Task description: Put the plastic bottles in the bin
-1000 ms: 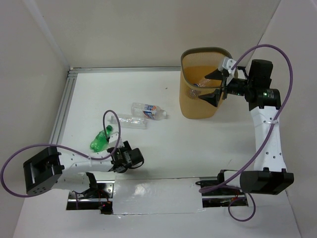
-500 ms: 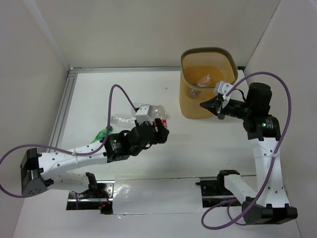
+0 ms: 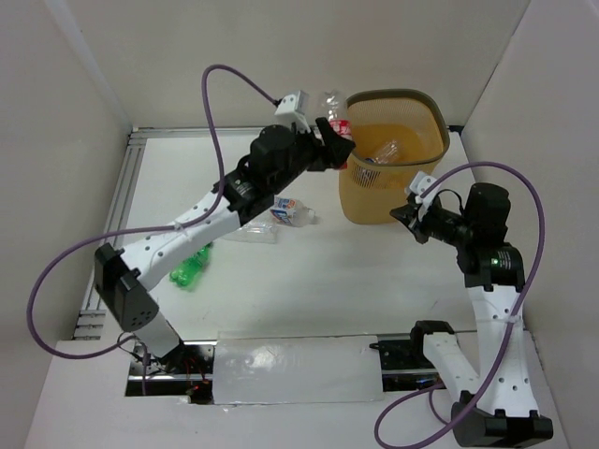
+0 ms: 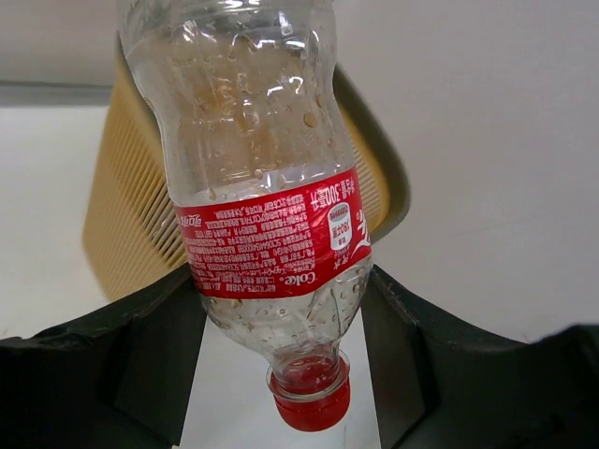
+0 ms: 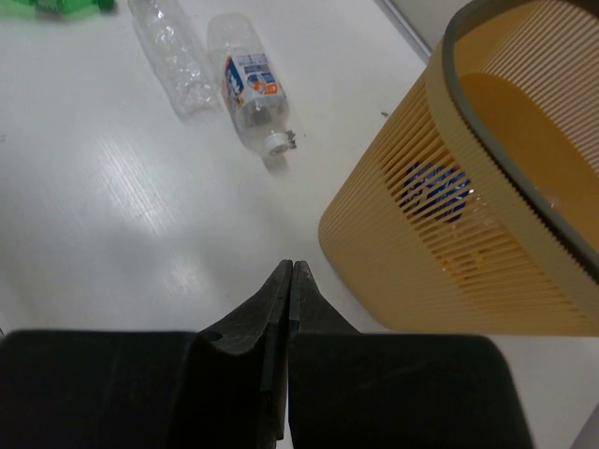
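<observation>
My left gripper [image 3: 335, 142] [image 4: 281, 313] is shut on a clear plastic bottle with a red label and red cap [image 3: 333, 114] [image 4: 262, 178]. I hold it raised beside the left rim of the yellow-orange bin [image 3: 374, 201] [image 4: 126, 220] [image 5: 487, 243]. A clear bottle [image 3: 388, 152] lies inside the bin. On the table lie a blue-white-labelled bottle [image 3: 290, 211] [image 5: 248, 79], a clear crushed one [image 3: 248, 231] [image 5: 173, 56] and a green one [image 3: 190, 267] [image 5: 65, 5]. My right gripper [image 3: 401, 211] [image 5: 291, 267] is shut on nothing, raised at the bin's front right.
An aluminium rail [image 3: 117, 215] runs along the table's left edge. White walls close in the left, back and right. A silver taped strip [image 3: 290, 369] lies between the arm bases. The left arm's purple cable [image 3: 239, 79] loops high over the table.
My left arm swung from the near left of the table up to the bin's left rim, carrying the red-labelled bottle. My right gripper left the bin's mouth, shut, and dropped to its front.
</observation>
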### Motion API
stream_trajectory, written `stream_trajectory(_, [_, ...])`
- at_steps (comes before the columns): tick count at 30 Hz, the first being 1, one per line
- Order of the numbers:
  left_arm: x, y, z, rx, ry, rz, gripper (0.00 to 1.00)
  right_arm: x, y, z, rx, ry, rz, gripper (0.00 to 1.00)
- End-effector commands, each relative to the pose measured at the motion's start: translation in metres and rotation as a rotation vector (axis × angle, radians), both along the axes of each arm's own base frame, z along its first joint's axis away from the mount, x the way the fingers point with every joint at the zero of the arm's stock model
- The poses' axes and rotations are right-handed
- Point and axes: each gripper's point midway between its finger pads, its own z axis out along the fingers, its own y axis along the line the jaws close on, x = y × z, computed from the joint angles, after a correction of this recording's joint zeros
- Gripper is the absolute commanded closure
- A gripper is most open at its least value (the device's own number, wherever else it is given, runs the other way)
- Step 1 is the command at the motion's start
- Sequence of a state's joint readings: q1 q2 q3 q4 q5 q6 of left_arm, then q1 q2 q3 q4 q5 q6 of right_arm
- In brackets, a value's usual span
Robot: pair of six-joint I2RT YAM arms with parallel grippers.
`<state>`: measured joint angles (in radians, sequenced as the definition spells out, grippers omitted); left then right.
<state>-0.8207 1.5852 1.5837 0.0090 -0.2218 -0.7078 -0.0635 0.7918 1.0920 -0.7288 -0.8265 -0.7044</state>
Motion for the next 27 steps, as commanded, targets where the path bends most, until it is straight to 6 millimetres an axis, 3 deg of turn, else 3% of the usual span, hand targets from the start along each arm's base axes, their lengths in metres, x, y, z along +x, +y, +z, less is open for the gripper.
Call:
stream_trajectory(1, [0.007, -0.028, 0.056, -0.134, -0.128, -0.167, 0.84, -0.004, -0.005, -0.014, -0.02, 0.016, -0.024, 1.0])
stream_trajectory(2, [0.016, -0.028, 0.059, -0.151, -0.136, -0.169, 0.84, -0.005, -0.005, -0.019, -0.02, 0.025, -0.024, 1.0])
stream_trajectory(3, [0.015, -0.034, 0.08, -0.203, -0.164, -0.194, 0.84, -0.007, -0.005, -0.021, -0.025, 0.03, -0.021, 1.0])
stream_trajectory(4, [0.02, -0.036, 0.082, -0.214, -0.163, -0.211, 0.84, -0.009, -0.005, -0.025, -0.025, 0.034, -0.021, 1.0])
stream_trajectory(5, [0.03, -0.05, 0.067, -0.21, -0.139, -0.225, 0.84, -0.009, -0.005, -0.031, -0.024, 0.05, -0.021, 1.0])
stream_trajectory(6, [0.037, -0.051, 0.067, -0.22, -0.131, -0.229, 0.83, -0.012, -0.005, -0.032, -0.024, 0.053, -0.021, 1.0])
stream_trajectory(8, [0.045, -0.056, 0.076, -0.271, -0.139, -0.243, 0.81, -0.014, -0.003, -0.037, -0.025, 0.067, -0.009, 1.0])
stream_trajectory(10, [0.056, -0.068, 0.057, -0.266, -0.109, -0.252, 0.72, -0.019, -0.002, -0.043, -0.026, 0.083, 0.003, 1.0])
stream_trajectory(12, [0.063, -0.073, 0.058, -0.275, -0.121, -0.242, 0.69, -0.021, -0.002, -0.046, -0.026, 0.085, 0.003, 0.98])
stream_trajectory(13, [0.073, -0.079, 0.04, -0.256, -0.092, -0.23, 0.59, -0.021, -0.002, -0.05, -0.025, 0.097, 0.003, 0.96])
stream_trajectory(14, [0.078, -0.08, 0.044, -0.261, -0.097, -0.213, 0.52, -0.021, -0.002, -0.05, -0.025, 0.097, 0.003, 0.94])
stream_trajectory(16, [0.087, -0.083, 0.033, -0.235, -0.08, -0.19, 0.45, -0.023, -0.002, -0.053, -0.025, 0.097, 0.003, 0.89])
stream_trajectory(19, [0.095, -0.089, 0.024, -0.204, -0.076, -0.164, 0.27, -0.026, 0.0, -0.054, -0.014, 0.103, 0.01, 0.76])
stream_trajectory(21, [0.098, -0.089, 0.031, -0.201, -0.091, -0.154, 0.13, -0.027, -0.002, -0.057, -0.014, 0.104, 0.001, 0.64])
stream_trajectory(24, [0.101, -0.088, 0.032, -0.186, -0.107, -0.144, 0.0, -0.027, -0.002, -0.061, -0.013, 0.115, 0.001, 0.44])
stream_trajectory(27, [0.1, -0.087, 0.035, -0.173, -0.12, -0.143, 0.0, -0.028, 0.0, -0.06, -0.008, 0.115, 0.009, 0.29])
